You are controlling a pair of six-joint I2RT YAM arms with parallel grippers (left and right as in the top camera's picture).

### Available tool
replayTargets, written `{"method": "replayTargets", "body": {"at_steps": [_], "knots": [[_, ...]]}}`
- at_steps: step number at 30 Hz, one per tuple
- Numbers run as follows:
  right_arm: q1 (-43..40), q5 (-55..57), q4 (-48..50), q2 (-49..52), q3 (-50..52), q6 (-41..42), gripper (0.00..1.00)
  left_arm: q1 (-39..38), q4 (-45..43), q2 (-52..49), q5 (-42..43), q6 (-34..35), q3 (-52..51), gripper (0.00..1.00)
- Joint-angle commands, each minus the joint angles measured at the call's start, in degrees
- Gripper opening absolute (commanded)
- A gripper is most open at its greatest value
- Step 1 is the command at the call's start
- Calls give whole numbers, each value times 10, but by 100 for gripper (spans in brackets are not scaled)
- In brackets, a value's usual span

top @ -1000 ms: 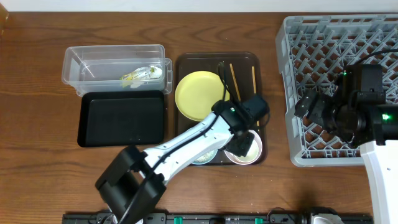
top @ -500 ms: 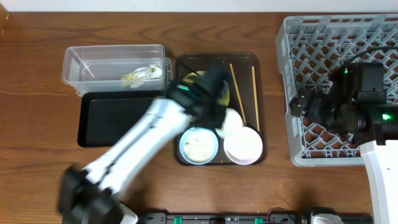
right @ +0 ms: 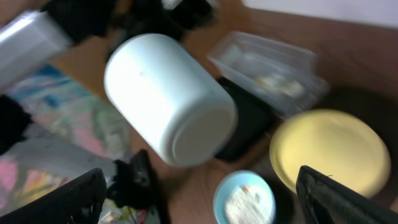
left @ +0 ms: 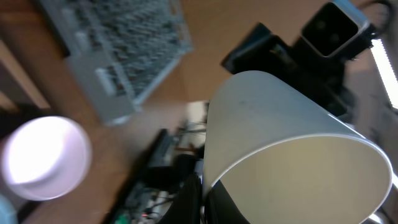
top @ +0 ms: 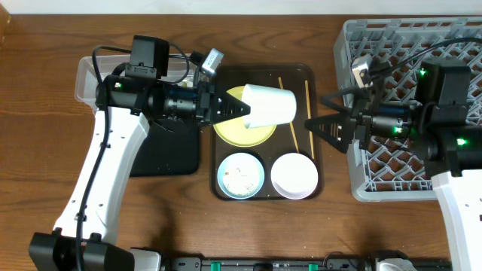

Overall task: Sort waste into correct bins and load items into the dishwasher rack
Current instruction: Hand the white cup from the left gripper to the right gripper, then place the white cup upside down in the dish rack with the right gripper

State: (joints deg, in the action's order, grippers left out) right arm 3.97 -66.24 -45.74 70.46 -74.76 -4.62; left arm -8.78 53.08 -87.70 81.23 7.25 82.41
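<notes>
My left gripper (top: 242, 110) is shut on the rim of the small white cup (top: 269, 107), one finger inside it (left: 202, 199), holding it sideways above the yellow plate (top: 235, 129). My right gripper (top: 316, 124) is open and empty, pointing left at the cup's base (right: 168, 99) with a small gap. The light-blue bowl (top: 241, 175) holds rice scraps. The white-pink bowl (top: 295, 175) sits beside it. Two chopsticks (top: 306, 98) lie on the brown tray. The grey rack (top: 407, 45) is at the right. The wrapper (right: 273, 84) lies in the clear tub (right: 267, 62).
The brown serving tray (top: 316, 75) holds the dishes at the centre. The black tray (top: 169, 154) lies left of it, in front of the clear tub (top: 84, 79). My left arm crosses over both bins. My right arm reaches out over the rack's left edge.
My left gripper has taken the cup off the brown tray and raised it sideways over the plate. My right gripper has swung left from the rack toward the cup.
</notes>
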Motion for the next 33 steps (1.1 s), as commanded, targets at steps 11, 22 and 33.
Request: {"method": "replayTargets", "body": {"at_steps": [11,22,33], "knots": [[138,24,138,15,-10,65,94,-6,4,1,89,-16,3,6],[144,35,142,19,-10,68,66,-6,6,1,89,-16,3,15],[-16,174,-16,-21,-10,105,62,-6,6,1,74,-16,3,59]]}}
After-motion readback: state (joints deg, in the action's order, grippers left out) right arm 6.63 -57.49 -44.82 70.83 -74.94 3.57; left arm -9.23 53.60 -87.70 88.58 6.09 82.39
